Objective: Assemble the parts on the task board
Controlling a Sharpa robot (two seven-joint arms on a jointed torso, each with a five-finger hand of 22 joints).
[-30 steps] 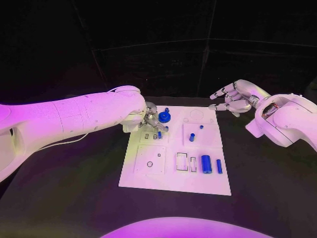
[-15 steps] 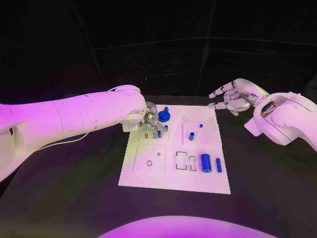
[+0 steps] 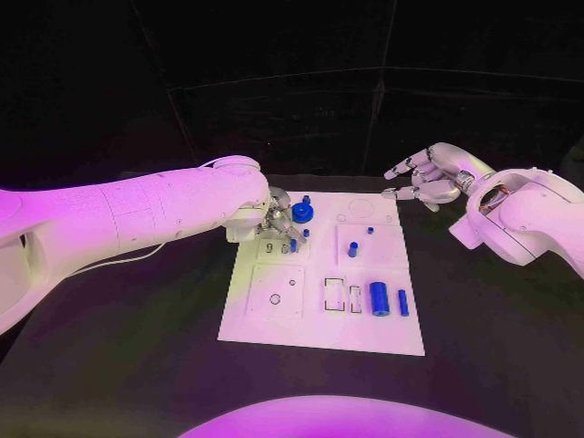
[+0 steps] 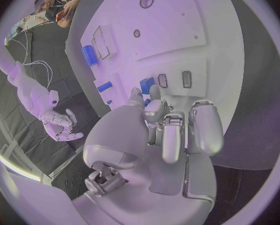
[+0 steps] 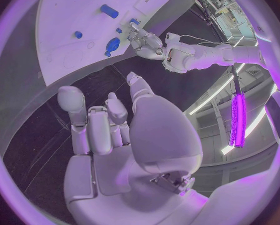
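Two white robot arms reach over a black table point(image 3: 134, 365) that carries a white task board point(image 3: 321, 319) in a dark room.

The board lies in the middle of the table with small blue parts on it: a round knob-shaped part point(image 3: 301, 214) near the far left corner, short pegs point(image 3: 353, 249) in the middle, and two blue cylinders point(image 3: 380, 298) lying side by side near the right edge. The left hand point(image 3: 279, 219) sits low over the board's far left area, its fingers curled round a small blue part point(image 4: 147, 85); whether it actually grips the piece cannot be told. The right hand point(image 3: 428, 181) hovers above the table just past the board's far right corner, fingers loosely spread, holding nothing. Behind the table hangs a black backdrop point(image 3: 371, 100).
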